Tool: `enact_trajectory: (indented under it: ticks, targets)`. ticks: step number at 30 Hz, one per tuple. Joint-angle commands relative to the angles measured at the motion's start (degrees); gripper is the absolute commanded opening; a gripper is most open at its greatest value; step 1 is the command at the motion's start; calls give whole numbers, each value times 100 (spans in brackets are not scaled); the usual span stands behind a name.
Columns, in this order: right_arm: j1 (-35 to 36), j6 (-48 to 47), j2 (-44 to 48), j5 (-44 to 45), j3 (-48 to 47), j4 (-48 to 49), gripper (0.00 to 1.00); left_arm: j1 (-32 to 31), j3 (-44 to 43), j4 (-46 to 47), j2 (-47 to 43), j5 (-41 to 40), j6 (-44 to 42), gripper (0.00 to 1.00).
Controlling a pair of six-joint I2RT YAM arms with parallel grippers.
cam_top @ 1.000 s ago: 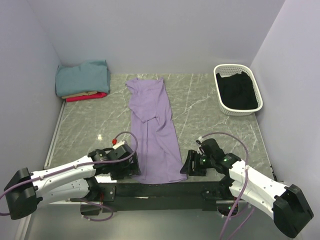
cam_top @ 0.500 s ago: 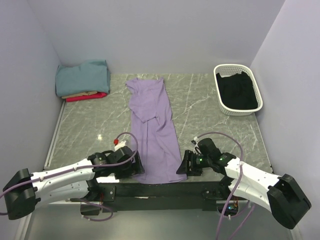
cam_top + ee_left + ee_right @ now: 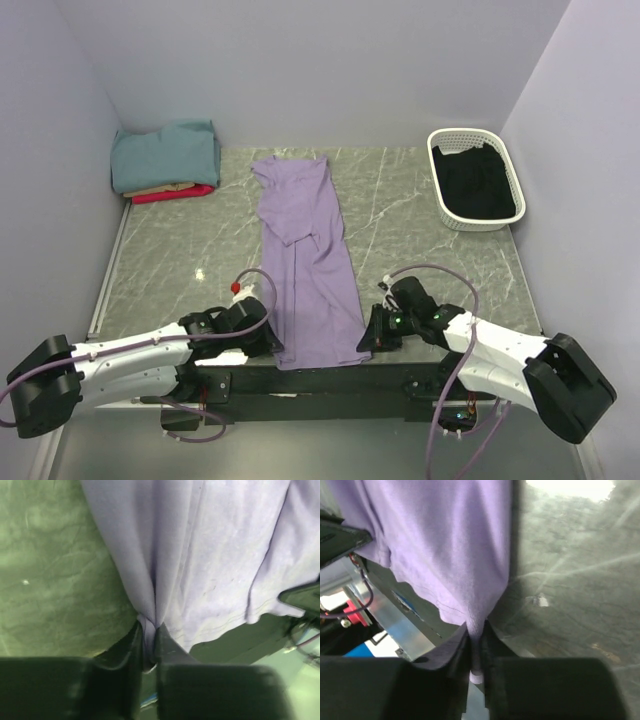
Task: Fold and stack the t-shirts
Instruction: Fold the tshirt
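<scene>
Comparing against a second ago, I see both arms have closed in on the near hem of the lavender t-shirt (image 3: 305,250). It lies lengthwise down the middle of the desk (image 3: 420,235), collar end away from me. Back then both sets of fingers stood spread just outside the two hem corners. Now the left fingers (image 3: 268,343) are clenched on the left hem corner; my left wrist view shows the cloth pinched into a ridge between them (image 3: 134,647). The right fingers (image 3: 372,335) have slid inward and grasp the right hem corner, with a fold of purple cloth squeezed between them (image 3: 460,655). The hem looks slightly narrower and drawn in at both corners.

The folded pile at the far left has not moved: teal shirt (image 3: 165,155) on top, tan shirt (image 3: 160,188) beneath, red shirt (image 3: 175,194) lowest. The white basket (image 3: 437,190) at the far right still holds its dark cloth (image 3: 478,185).
</scene>
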State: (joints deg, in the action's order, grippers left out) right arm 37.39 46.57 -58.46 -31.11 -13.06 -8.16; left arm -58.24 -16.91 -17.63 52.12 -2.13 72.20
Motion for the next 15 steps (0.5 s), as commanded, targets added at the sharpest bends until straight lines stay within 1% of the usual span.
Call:
enact_trajectory:
  ticks: [1,2,3,4,5,7,9,12,14,15]
  targets:
    - [76,-60,351,-141,-170,-8,12,-65,-223,-661,-219,160,57,1]
    - [76,-69,613,-115,-327,-123,9,-74,-338,-889,-394,117,66,1]
    - [85,-86,764,-53,-425,-289,8,-74,-479,-1431,-491,73,83,1]
    - [76,-139,905,17,-539,-665,7,-74,-767,-1715,-596,29,144,1]
    - [76,-148,1176,122,-731,-834,5,-74,-927,-2283,-815,-50,171,1]
    - [85,-148,1406,245,-917,-1351,3,-74,-1365,-2761,-1123,-103,285,1]
    - [76,-113,1670,273,-1041,-1565,2,-74,-1543,-3236,-1291,-86,338,1]
    - [102,-51,1689,1,-848,-1758,0,-74,-1597,-3449,-1424,168,417,1]
    - [216,63,1679,-87,-577,-1847,0,-82,-1430,-3344,-1450,353,435,1]
    - [295,133,1714,-236,-488,-1821,0,-91,-1351,-3239,-1450,606,444,1]
